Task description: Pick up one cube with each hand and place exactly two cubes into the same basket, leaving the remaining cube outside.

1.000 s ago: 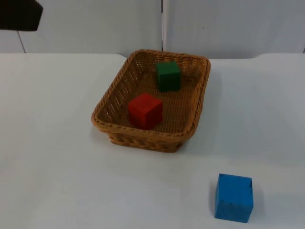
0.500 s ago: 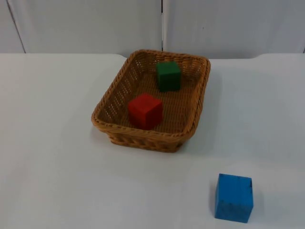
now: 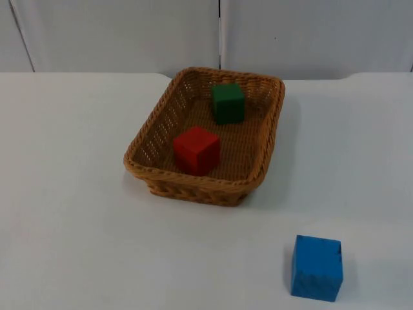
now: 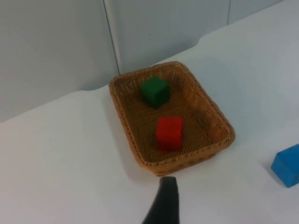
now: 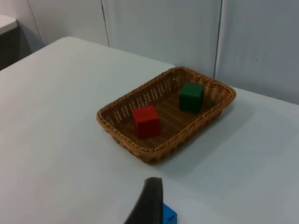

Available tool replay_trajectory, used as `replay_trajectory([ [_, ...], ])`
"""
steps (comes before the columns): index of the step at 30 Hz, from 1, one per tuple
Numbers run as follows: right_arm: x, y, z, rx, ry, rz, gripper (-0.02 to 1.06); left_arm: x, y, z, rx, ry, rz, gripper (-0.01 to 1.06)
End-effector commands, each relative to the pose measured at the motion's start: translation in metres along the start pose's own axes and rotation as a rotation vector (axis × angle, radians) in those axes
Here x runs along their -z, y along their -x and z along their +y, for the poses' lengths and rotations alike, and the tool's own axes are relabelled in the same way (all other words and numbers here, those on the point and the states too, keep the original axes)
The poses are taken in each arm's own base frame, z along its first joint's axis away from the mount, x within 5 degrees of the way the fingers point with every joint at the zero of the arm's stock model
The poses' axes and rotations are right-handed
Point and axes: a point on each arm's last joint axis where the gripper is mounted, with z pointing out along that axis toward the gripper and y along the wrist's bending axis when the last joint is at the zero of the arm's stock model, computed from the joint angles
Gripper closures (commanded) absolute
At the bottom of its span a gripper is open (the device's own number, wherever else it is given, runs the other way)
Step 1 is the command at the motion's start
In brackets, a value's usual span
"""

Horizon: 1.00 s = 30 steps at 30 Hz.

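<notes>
A white table (image 3: 71, 213) runs back to a grey partition wall (image 3: 129, 35). Left of centre on it, in the top view, sits a rectangular woven wicker basket (image 3: 150, 141). Inside the basket, a red cube (image 3: 196, 150) rests near the front wall, and a green cube (image 3: 228, 103) rests near the back wall; the two are apart, not touching. To the right and nearer the front edge of the table, well apart from the basket, a blue cube (image 3: 316, 267) stands alone on the bare surface.

The left gripper (image 4: 163, 205) is raised above the table, short of the basket's front rim, looking onto both cubes inside. The right gripper (image 5: 148, 203) is also raised, high above the table. One black fingertip of each is visible, so whether either gripper is open or closed cannot be told.
</notes>
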Motion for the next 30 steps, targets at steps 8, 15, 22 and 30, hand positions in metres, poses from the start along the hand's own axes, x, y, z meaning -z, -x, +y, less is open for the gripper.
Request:
replay_trajectory([
  [8, 0.030, -0.019, 0.005, 0.024, 0.012, -0.051, 0.26, 0.030, -0.019, -0.005, -0.006, -0.004, -0.031, 0.31],
  [15, 0.039, -0.030, 0.007, 0.032, 0.018, -0.026, 0.26, 0.032, -0.055, -0.010, -0.001, -0.018, -0.040, 0.31],
  [22, 0.032, -0.041, 0.007, 0.035, 0.022, 0.051, 0.26, 0.021, -0.085, -0.013, 0.014, -0.034, 0.010, 0.31],
  [30, 0.018, -0.055, 0.001, 0.045, -0.017, 0.122, 0.26, 0.014, -0.092, -0.013, 0.022, -0.037, 0.043, 0.31],
])
